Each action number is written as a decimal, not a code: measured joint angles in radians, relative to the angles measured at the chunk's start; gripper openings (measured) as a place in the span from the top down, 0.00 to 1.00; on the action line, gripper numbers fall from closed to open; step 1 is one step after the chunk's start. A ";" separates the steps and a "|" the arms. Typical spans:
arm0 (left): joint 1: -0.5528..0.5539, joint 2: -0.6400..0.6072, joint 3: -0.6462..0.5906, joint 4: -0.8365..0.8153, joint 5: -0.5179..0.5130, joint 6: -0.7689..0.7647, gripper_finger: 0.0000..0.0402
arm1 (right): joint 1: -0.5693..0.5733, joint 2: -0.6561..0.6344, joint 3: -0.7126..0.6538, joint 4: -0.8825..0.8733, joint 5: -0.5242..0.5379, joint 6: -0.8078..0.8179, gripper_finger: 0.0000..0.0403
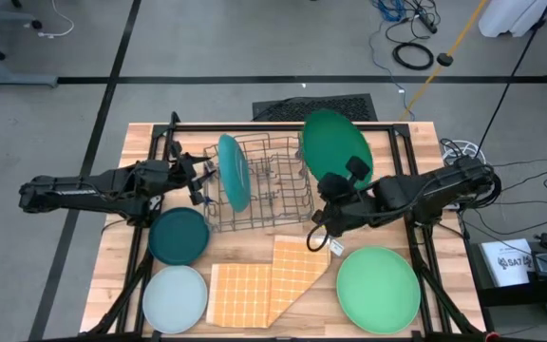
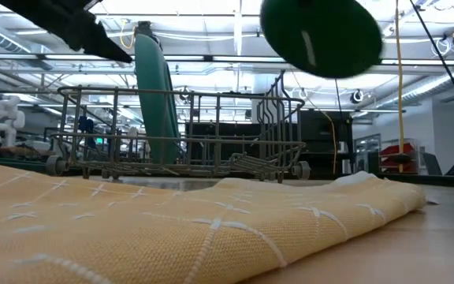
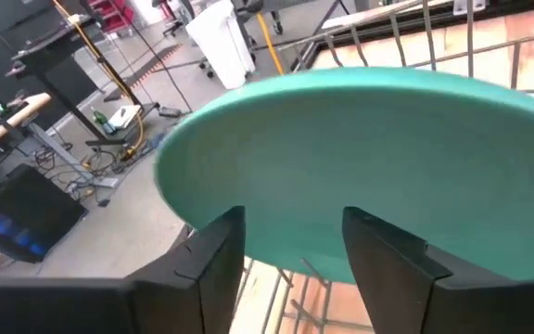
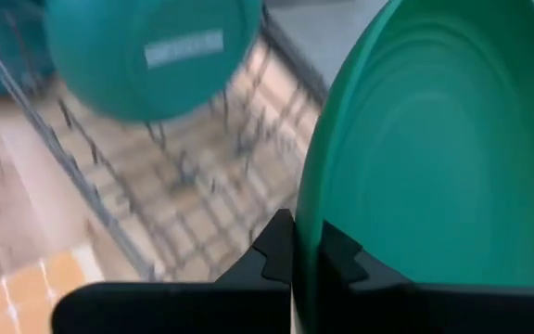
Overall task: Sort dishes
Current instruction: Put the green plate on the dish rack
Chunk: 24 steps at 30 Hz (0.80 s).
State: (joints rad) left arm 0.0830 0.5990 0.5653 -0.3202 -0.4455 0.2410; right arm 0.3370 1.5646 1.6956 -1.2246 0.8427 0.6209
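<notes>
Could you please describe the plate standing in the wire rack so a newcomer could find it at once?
Start at the grey wire rack in the middle of the wooden table. At its left end a round teal-blue plate stands on edge. The other plates lie flat or are held in the air.

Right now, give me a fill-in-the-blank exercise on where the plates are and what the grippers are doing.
1. The teal-blue plate stands on edge in the wire ____.
2. The right gripper is shut on the rim of the deep ____ plate.
3. The left gripper has its fingers ____ on either side of the teal-blue plate's rim.
4. The pale blue plate lies flat next to the orange checked ____.

Missing words: rack; green; open; cloth
</notes>
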 joint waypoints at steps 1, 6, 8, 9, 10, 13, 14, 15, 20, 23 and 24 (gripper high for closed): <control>0.000 -0.005 0.020 -0.014 -0.003 0.000 0.51 | 0.002 0.000 0.020 0.031 0.015 -0.053 1.00; 0.000 -0.047 0.124 -0.029 -0.082 0.073 0.51 | 0.005 0.000 0.057 0.322 0.018 -0.446 1.00; 0.000 -0.066 0.168 0.006 -0.072 0.114 0.51 | 0.005 0.000 0.057 0.467 -0.050 -0.623 1.00; 0.000 -0.074 0.190 0.021 -0.055 0.134 0.51 | 0.005 0.000 0.057 0.534 -0.100 -0.693 1.00; 0.000 -0.081 0.210 0.030 -0.037 0.161 0.51 | 0.001 0.000 0.057 0.589 -0.155 -0.756 1.00; 0.000 -0.106 0.278 0.038 -0.007 0.256 0.51 | -0.008 0.000 0.057 0.638 -0.271 -0.848 1.00; 0.000 -0.116 0.297 0.033 0.005 0.291 0.51 | -0.011 0.000 0.057 0.631 -0.290 -0.858 1.00; 0.000 -0.126 0.317 0.025 0.030 0.324 0.51 | -0.014 0.000 0.057 0.616 -0.308 -0.862 1.00; 0.000 -0.147 0.377 -0.028 0.299 0.413 0.51 | -0.038 0.005 0.057 0.585 -0.505 -0.861 1.00; 0.000 -0.129 0.384 -0.079 0.396 0.421 0.51 | -0.050 0.006 0.057 0.614 -0.645 -0.881 1.00; 0.000 -0.120 0.384 -0.091 0.406 0.420 0.51 | -0.055 0.006 0.057 0.629 -0.691 -0.888 1.00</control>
State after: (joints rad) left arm 0.0826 0.4787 0.9497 -0.4116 -0.0396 0.6613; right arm 0.2825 1.5707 1.7527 -0.5958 0.1519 -0.2668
